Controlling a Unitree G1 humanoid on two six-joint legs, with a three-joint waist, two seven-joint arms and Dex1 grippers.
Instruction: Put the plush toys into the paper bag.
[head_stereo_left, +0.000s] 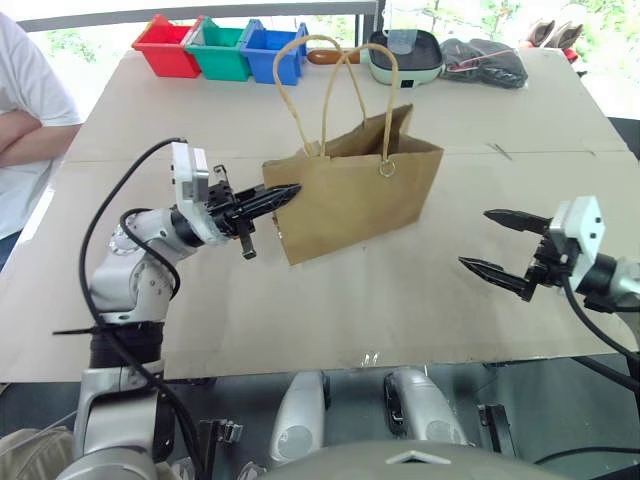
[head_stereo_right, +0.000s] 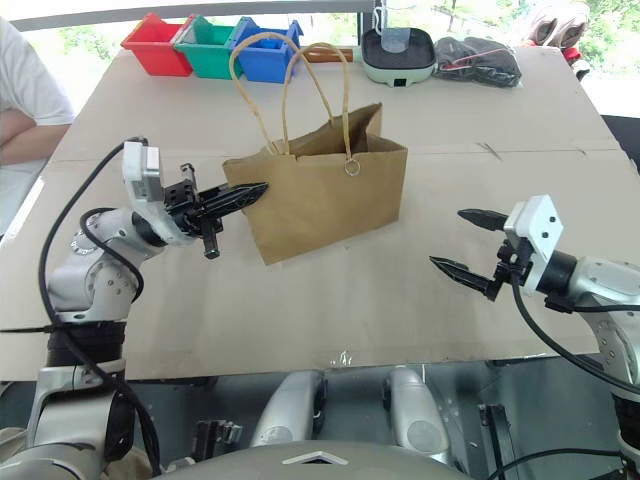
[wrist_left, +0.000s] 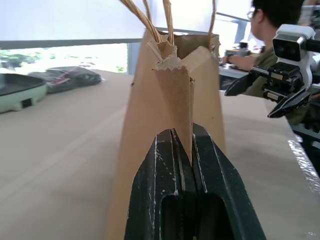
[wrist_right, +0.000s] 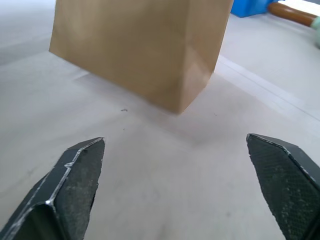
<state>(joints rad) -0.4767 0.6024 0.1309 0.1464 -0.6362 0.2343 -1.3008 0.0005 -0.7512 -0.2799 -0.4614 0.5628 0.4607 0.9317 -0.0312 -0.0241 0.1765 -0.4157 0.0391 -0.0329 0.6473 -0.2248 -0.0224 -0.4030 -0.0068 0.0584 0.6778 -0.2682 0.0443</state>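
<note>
Standing on the table (head_stereo_left: 500, 330), the paper bag (head_stereo_left: 350, 195) is pinched at its top edge by the left gripper (head_stereo_left: 278, 196). The right gripper (head_stereo_left: 497, 243) is spread wide, nothing held. No plush toys are seen; whether they are packed cannot be told.

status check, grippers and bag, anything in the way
Left gripper shut on the paper bag edge. Right gripper open, apart from it. Bag upright, nothing blocking.
</note>
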